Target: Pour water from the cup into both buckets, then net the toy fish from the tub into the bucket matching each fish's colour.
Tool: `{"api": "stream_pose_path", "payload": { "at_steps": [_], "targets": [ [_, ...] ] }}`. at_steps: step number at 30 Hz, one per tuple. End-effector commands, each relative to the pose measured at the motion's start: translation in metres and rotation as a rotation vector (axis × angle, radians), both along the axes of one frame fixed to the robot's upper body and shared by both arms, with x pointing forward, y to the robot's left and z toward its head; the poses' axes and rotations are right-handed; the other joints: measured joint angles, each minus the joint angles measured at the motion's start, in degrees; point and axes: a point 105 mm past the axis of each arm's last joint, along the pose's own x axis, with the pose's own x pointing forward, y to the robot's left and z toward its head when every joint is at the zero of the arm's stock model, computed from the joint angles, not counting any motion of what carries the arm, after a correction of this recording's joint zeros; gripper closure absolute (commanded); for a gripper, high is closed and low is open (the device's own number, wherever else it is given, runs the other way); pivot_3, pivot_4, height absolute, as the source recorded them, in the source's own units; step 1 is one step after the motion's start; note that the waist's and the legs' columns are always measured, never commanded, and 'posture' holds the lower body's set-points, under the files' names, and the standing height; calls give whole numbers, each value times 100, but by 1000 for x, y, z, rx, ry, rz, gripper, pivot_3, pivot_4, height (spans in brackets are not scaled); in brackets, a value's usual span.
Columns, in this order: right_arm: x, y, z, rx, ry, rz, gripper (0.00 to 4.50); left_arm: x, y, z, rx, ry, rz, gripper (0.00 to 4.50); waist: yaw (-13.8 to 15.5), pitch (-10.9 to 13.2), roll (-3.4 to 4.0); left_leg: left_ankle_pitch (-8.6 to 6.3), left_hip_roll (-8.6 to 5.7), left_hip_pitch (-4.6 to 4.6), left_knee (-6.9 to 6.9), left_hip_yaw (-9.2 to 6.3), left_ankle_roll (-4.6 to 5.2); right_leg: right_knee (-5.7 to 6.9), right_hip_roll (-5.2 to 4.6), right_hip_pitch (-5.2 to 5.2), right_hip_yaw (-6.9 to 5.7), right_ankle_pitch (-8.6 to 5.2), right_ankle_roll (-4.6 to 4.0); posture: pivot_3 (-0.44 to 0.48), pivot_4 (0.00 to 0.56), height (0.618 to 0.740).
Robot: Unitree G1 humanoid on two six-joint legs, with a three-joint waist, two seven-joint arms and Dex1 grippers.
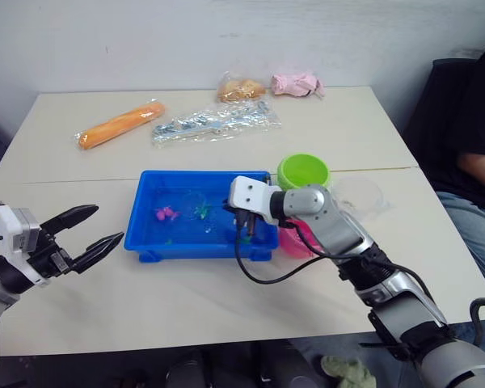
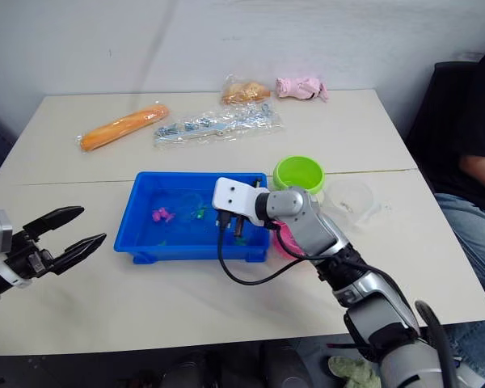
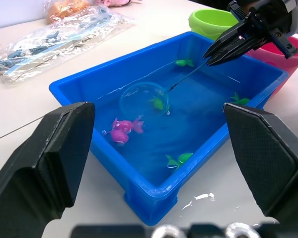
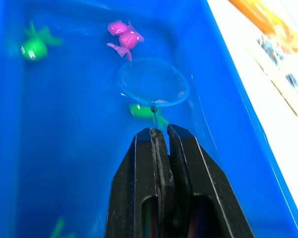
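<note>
My right gripper point(image 4: 159, 133) clamps the thin black handle of the blue-rimmed net point(image 4: 153, 83), hoop at 12 o'clock from my jaws, left gripper point(image 1: 93, 229) wide open.

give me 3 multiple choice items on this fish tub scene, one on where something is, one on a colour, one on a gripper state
1. Where is the net's hoop?
A. inside the blue tub
B. in the green bucket
C. on the bare table

2. What colour is the fish floating just outside the hoop, apart from the green ones?
A. yellow
B. pink
C. white

3. How do the left gripper fingers stand?
A. shut on the net
B. shut on a cup
C. open, holding nothing

Answers:
1 A, the hoop lies in the tub's water while the right gripper holds its handle.
2 B, it is magenta pink.
3 C, the two fingers are spread apart over the table beside the tub.
</note>
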Motion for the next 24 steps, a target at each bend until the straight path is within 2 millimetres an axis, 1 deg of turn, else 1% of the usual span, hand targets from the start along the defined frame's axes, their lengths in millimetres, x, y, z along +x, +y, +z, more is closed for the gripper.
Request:
{"api": "stream_pose_path", "payload": {
  "at_steps": [1,4,8,14,18,24],
  "targets": [
    [-2,9,8,17,-26,30,4500,-3,-1,7,9,-24,2,58,1,0,0,0,0,0,1,1,0,0,0,1,0,0,0,0,150,740],
    [-3,13,5,25,-8,40,4500,-4,0,7,8,-23,7,58,-4,0,0,0,0,0,2,1,0,1,0,0,0,0,0,0,150,740],
    [-2,14,3,9,-10,43,4500,-6,2,6,9,-19,25,58,-7,0,0,0,0,0,2,1,0,4,0,-2,0,0,-1,0,150,740],
    [-2,13,-1,-47,6,49,4500,-13,21,4,9,-1,91,58,-11,0,0,0,0,0,2,2,0,5,0,-3,0,-1,-2,0,150,740],
    [-5,20,-2,-45,23,60,4500,-17,30,2,4,7,115,58,-11,-1,-1,0,0,0,2,1,0,6,0,-3,0,-2,-4,0,150,740],
    [-5,32,-1,-2,37,64,4500,-16,31,2,15,16,105,58,-13,-1,-2,0,0,0,2,2,0,7,0,-3,0,-2,-4,0,150,740]
  ]
}}
